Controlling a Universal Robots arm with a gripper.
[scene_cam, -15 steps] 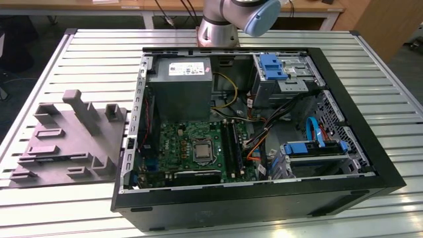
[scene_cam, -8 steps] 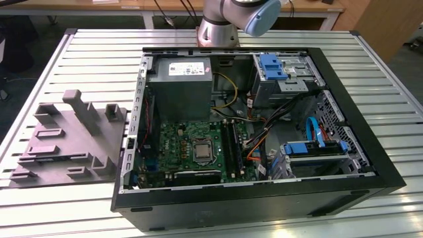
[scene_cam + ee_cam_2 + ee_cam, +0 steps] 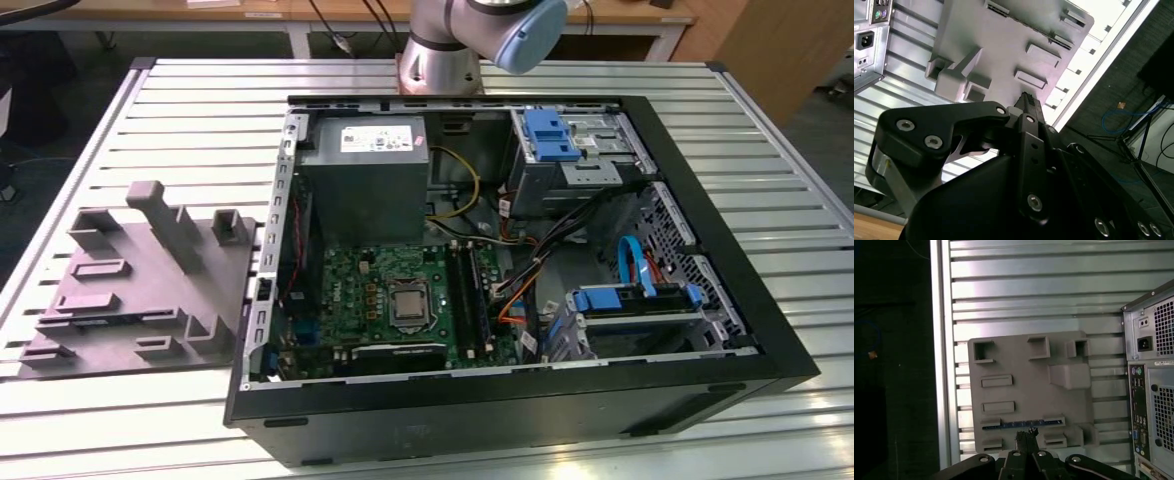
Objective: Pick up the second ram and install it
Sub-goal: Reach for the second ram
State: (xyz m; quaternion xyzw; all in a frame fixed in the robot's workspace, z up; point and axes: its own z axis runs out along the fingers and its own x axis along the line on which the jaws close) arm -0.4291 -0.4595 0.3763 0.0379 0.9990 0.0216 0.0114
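**Caller:** Where are you, and where's the second ram?

**Me:** My hand (image 3: 1027, 434) points straight down over the grey tray (image 3: 1019, 370). In the first wrist view the second ram (image 3: 1004, 425) stands on its long edge between two small holders on the tray. My fingertips hang above the middle of the strip, clear of it.

**Caller:** Holding anything?

**Me:** No. The fingertips are drawn together with no gap I can see and nothing between them.

**Caller:** What does the other wrist camera give you?

**Me:** In the second wrist view I'm looking along my own hand (image 3: 1026, 102) from the side. Its black links are up close and the tray (image 3: 1004, 45) is well beyond them. I can't pick out the strip there.

**Caller:** And the exterior view?

**Me:** That one shows the open computer case (image 3: 534, 410) on the slatted bench (image 3: 747, 130). The motherboard (image 3: 360, 290) lies exposed inside, and the tray (image 3: 147, 290) sits just beside the case on the exterior view's left. My arm's base (image 3: 441, 50) rises behind the case.

**Caller:** Any writing?

**Me:** There's a white label (image 3: 380, 138) on the power supply (image 3: 360, 190), but the print is too small to tell. Both wrist views catch the case's rear panel (image 3: 1154, 340), with its sockets.
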